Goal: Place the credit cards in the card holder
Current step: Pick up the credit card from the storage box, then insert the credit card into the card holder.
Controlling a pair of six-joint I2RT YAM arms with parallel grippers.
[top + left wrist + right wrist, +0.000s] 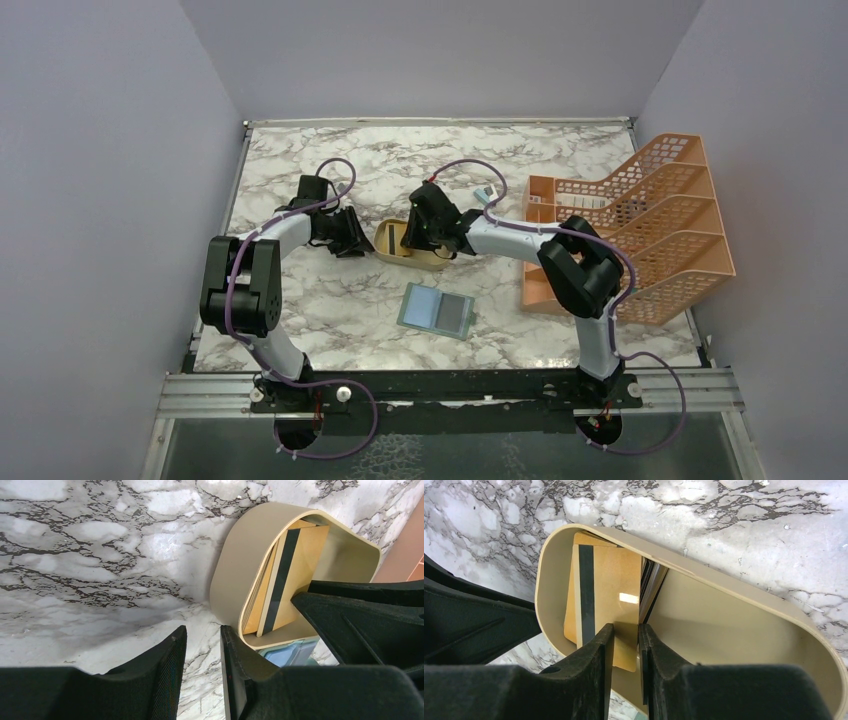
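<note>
Location of credit cards (610, 580): inside tan oval dish (729, 600), bunched at one end, leaning on edge against the wall. Foremost: tan face with black stripe, turned toward the right wrist camera; darker card edges just behind.

Right end effector (625, 630): down inside the dish, over the lower edge of the tan card. Fingers (596, 655) set narrow, slim gap only, tan face visible through it. Cannot tell whether clamped on the card or merely over it.

Left end effector (203, 630): outside the dish at its rounded end, one finger (237, 660) just beside the outer wall; contact not discernible. Set narrow, nothing in the gap but bare worktop (100, 555). Sits near the right end effector.

Card holder (438, 310): lies open and flat on the worktop, pale pockets up, near the dish on the side toward the arm bases, apart from both end effectors.

Edges and room: cards hemmed by the dish wall, free upward and toward the dish's empty end. Orange mesh rack (640, 230) along the right worktop edge, well apart from the dish. Open marble left of and beyond the dish, and around the card holder.
</note>
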